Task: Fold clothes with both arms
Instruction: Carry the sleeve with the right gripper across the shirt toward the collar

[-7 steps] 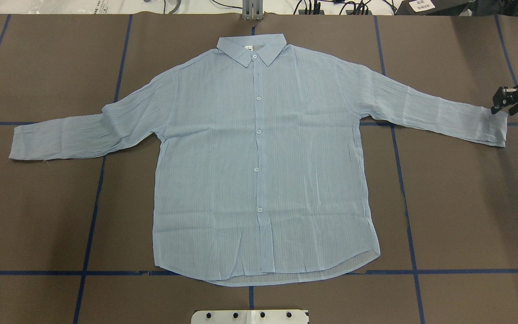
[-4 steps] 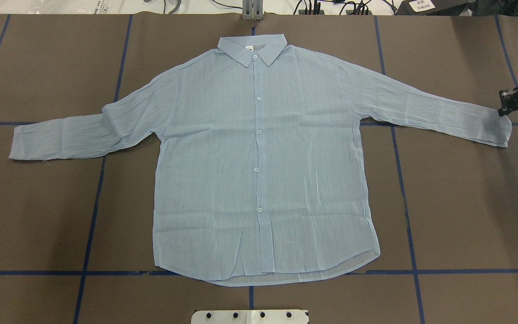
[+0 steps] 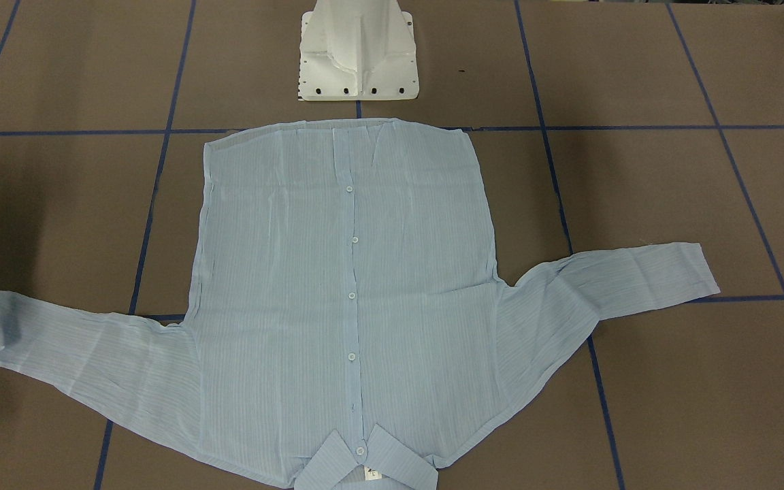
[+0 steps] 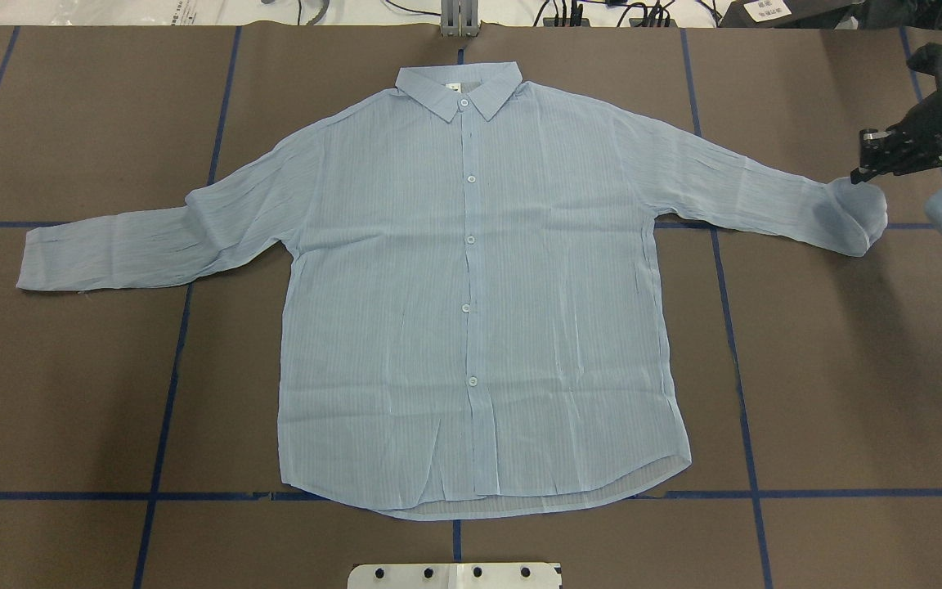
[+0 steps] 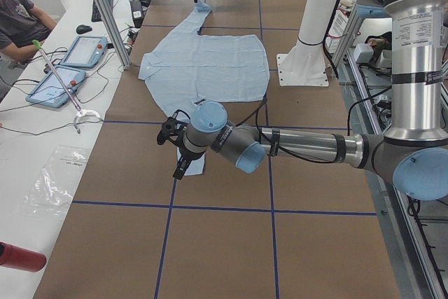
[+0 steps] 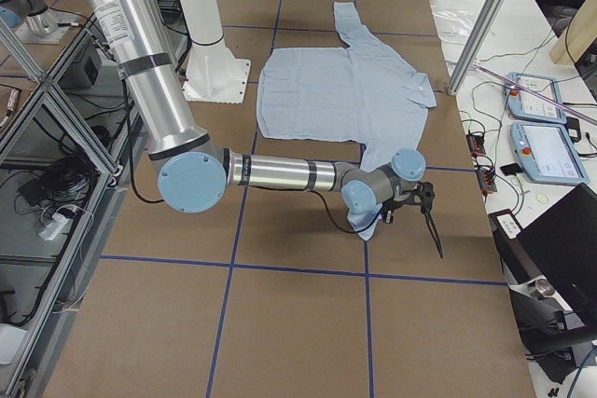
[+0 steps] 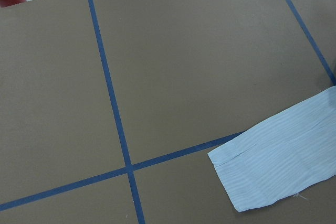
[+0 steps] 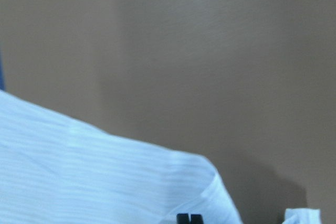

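Note:
The pale blue striped shirt (image 4: 471, 311) lies flat and buttoned on the brown table, collar away from the robot, sleeves spread; it also shows in the front-facing view (image 3: 344, 292). My right gripper (image 4: 863, 172) is shut on the cuff (image 4: 855, 214) of the sleeve on my right, which is lifted and curled inward. Its closed fingertips (image 8: 189, 217) pinch the fabric in the right wrist view. My left gripper (image 5: 180, 162) hangs over the end of the other sleeve (image 4: 38, 262), whose cuff (image 7: 283, 161) lies flat. The left gripper is open.
The white pedestal base (image 3: 358, 54) stands just behind the shirt's hem. Blue tape lines (image 4: 168, 368) grid the table. Beyond the collar side runs a white bench with tablets (image 5: 66, 68), a red bottle (image 5: 21, 257) and a seated person (image 5: 21, 19).
My right gripper has moved inward toward the shirt and risen, taking the cuff with it. The cuff has left the table and now curls over the sleeve. The rest of the shirt is unmoved.

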